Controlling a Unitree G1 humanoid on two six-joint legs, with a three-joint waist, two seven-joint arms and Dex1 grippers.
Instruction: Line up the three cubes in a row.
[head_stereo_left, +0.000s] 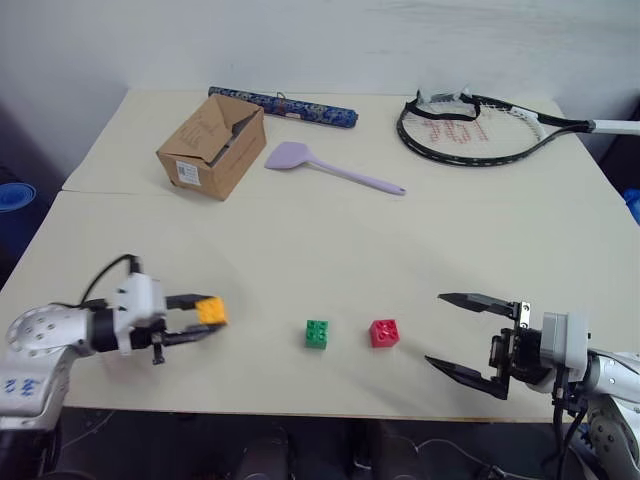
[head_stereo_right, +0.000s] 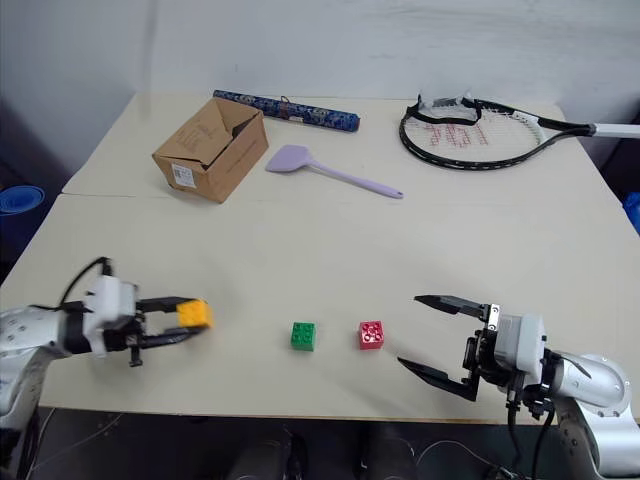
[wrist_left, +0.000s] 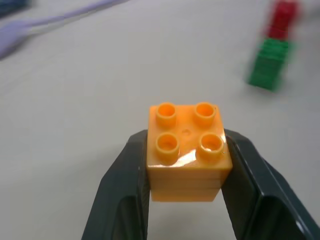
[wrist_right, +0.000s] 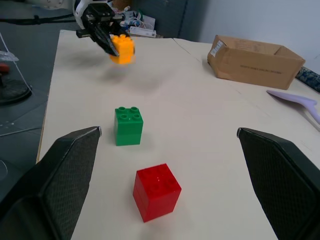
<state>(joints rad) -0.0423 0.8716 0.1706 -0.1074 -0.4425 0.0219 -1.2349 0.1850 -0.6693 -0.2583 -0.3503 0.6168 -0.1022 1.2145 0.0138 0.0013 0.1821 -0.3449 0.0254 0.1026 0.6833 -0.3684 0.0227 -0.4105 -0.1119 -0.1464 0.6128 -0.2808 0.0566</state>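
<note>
Your left gripper (head_stereo_left: 200, 321) has its smooth black fingers clamped on the glossy yellow-orange studded plastic brick (head_stereo_left: 211, 311), held just above the matte beige table (head_stereo_left: 300, 250) near its front-left edge. The green studded brick (head_stereo_left: 317, 334) and red one (head_stereo_left: 384, 333) sit just beside each other, not touching, by the front edge. Your right gripper (head_stereo_left: 462, 335) hangs wide open and empty, near the front-right corner.

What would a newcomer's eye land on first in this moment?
The yellow-orange cube, pinched in the left gripper above the table's near left edge. Then the green cube and red cube side by side at front centre, and the right gripper with fingers spread wide beside them.
</note>
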